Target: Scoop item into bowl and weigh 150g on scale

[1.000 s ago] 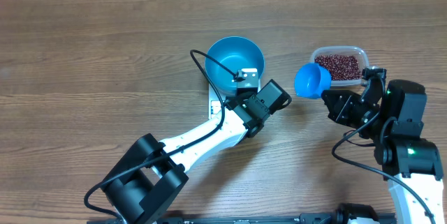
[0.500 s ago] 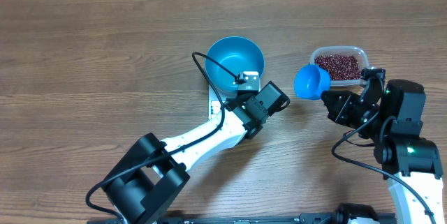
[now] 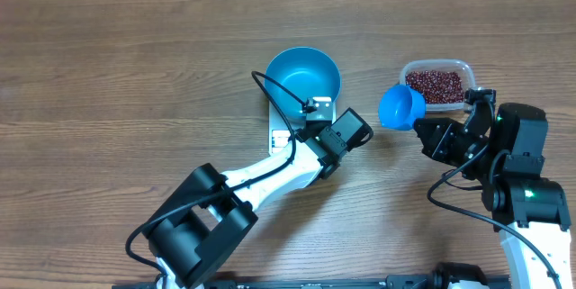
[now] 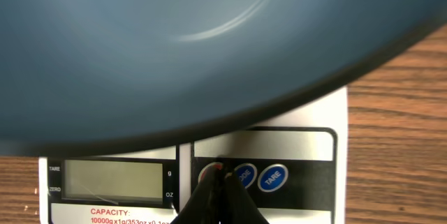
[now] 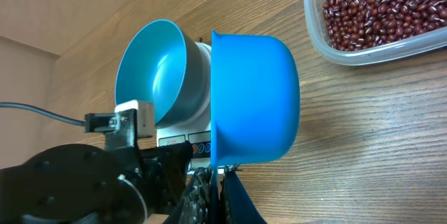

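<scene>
The large blue bowl (image 3: 304,77) (image 4: 174,42) (image 5: 157,70) stands on the white scale (image 3: 280,136) (image 4: 335,112) (image 5: 199,147) and shows no beans inside. My left gripper (image 3: 301,129) (image 4: 220,169) is shut, its tips touching the red button on the scale's panel beside the blank display (image 4: 112,178). My right gripper (image 3: 430,132) (image 5: 222,176) is shut on the handle of a small blue scoop (image 3: 401,105) (image 5: 255,98), held on its side right of the bowl. The red-brown beans (image 3: 436,83) (image 5: 387,8) lie in a clear tub.
The clear plastic tub (image 3: 438,102) (image 5: 363,53) sits at the right, just behind the scoop. The left arm (image 3: 261,181) stretches diagonally from the front edge to the scale. A black cable (image 3: 270,86) loops beside the bowl's left rim.
The left arm has shifted a little, bringing its shut fingertips down toward the scale's button panel. The right arm and scoop have not moved.
</scene>
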